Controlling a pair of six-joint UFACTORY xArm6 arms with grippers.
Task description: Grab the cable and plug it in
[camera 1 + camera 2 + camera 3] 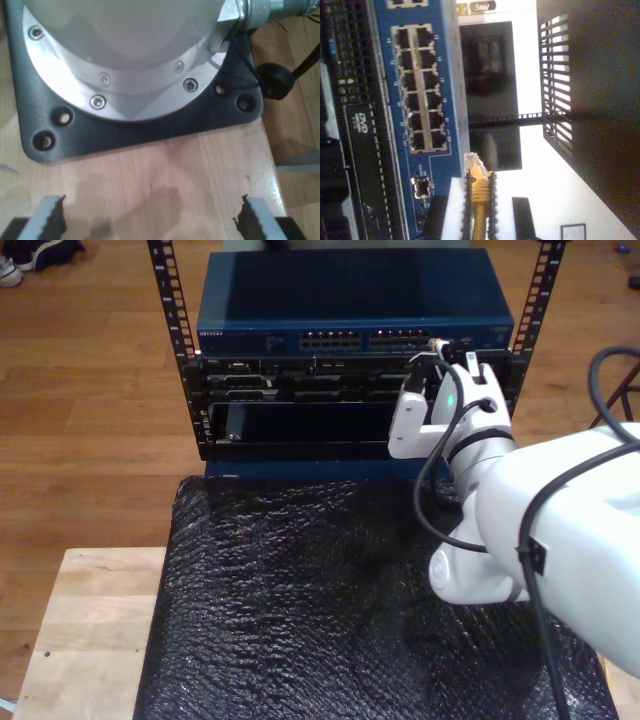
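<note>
Yellow cable (480, 192) near blurred "DVD"-like label (358, 120).

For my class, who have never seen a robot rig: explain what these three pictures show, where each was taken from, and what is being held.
These are two robot arms, each ending in a two-fingered tool with a camera riding on it. The exterior view looks from off the arms at a white arm reaching over a black mat toward a rack holding a blue network switch. The second wrist view looks along my second gripper, whose tool is shut on the yellow cable just behind its clear plug, near the switch's ports. The first wrist view looks along my first gripper, open and holding nothing, above a wooden table beside an arm's base plate.
</note>
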